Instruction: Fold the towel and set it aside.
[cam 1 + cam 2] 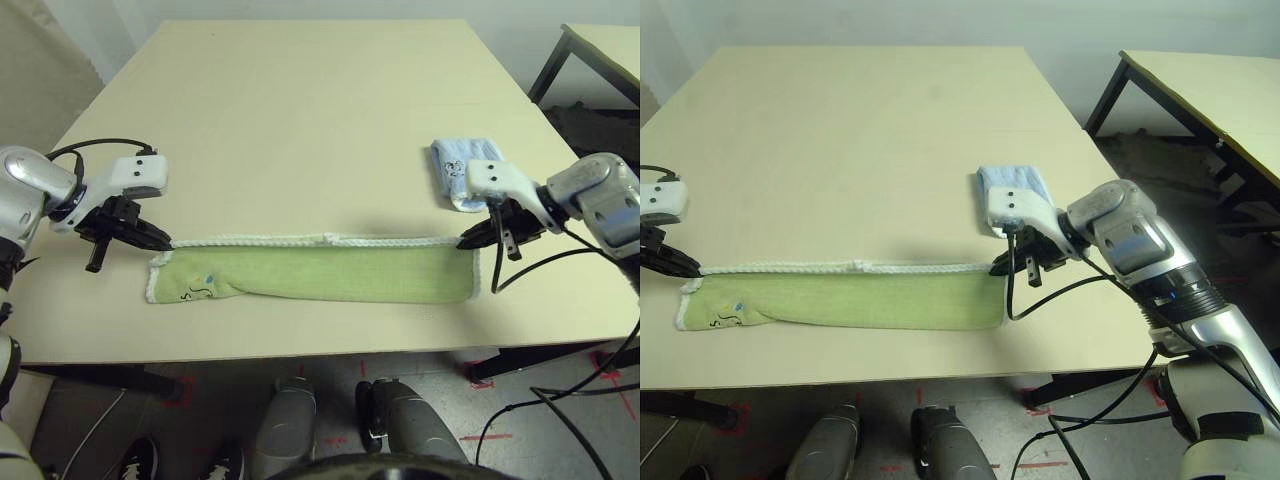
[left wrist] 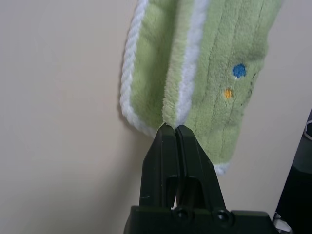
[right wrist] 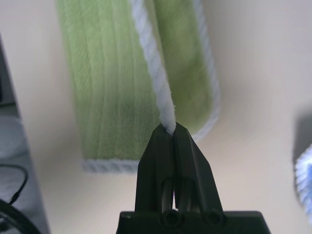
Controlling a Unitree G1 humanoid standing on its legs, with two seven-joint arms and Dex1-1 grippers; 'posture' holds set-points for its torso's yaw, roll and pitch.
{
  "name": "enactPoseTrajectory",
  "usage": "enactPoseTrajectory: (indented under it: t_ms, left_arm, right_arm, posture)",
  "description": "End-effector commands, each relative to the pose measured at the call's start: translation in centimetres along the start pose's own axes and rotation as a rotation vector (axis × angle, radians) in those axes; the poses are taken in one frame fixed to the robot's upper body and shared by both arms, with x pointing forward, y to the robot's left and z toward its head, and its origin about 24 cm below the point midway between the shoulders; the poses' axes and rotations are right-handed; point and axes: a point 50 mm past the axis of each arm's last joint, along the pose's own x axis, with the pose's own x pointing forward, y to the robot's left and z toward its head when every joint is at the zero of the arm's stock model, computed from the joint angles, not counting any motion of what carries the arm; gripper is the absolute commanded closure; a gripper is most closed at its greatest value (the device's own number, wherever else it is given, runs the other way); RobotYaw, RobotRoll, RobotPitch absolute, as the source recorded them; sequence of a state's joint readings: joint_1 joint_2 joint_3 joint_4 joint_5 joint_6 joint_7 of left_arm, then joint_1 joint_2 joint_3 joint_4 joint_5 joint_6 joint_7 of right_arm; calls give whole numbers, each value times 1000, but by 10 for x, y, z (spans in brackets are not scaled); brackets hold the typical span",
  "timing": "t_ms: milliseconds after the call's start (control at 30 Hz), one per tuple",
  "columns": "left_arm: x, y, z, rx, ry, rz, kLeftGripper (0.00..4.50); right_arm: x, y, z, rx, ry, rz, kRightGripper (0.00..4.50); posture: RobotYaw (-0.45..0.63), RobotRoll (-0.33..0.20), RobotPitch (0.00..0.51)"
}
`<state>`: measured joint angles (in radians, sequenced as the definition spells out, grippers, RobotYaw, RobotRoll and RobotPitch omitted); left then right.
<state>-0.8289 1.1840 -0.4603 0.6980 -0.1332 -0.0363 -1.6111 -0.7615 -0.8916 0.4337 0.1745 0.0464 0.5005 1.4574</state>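
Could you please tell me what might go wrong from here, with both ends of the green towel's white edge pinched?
The left end effector holds only the very tip of the edge, so it may slip free. If the right end effector moves out of step, the fold could skew. The blue towel lies close to the right arm, which might nudge it.

Both grippers' fingers pinched shut
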Motion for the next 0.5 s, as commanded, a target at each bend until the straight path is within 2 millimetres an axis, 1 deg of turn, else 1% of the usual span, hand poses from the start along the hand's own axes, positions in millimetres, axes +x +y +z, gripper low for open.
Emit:
enactPoseTrajectory:
  t_ms: [33, 267, 367, 433, 500]
  left_arm:
    - [-2, 4, 0, 24, -9, 32, 4461]
    - [-1, 11, -3, 52, 1, 82, 4461]
    - [1, 13, -5, 58, 7, 101, 3794]
    - [1, 14, -5, 58, 7, 107, 3159]
    - [0, 15, -6, 57, 4, 126, 2458]
  right_arm:
    - [-1, -2, 1, 2, -15, -38, 4500]
    - [1, -8, 6, -5, -30, -90, 4500]
    - [1, -10, 4, -3, -11, -102, 4500]
    - [1, -10, 3, 7, 0, -105, 4040]
    - [0, -11, 2, 16, 4, -125, 3436]
  posture:
    - [107, 0, 119]
    - [105, 0, 120]
    - [105, 0, 120]
    - [102, 0, 120]
    - [102, 0, 118]
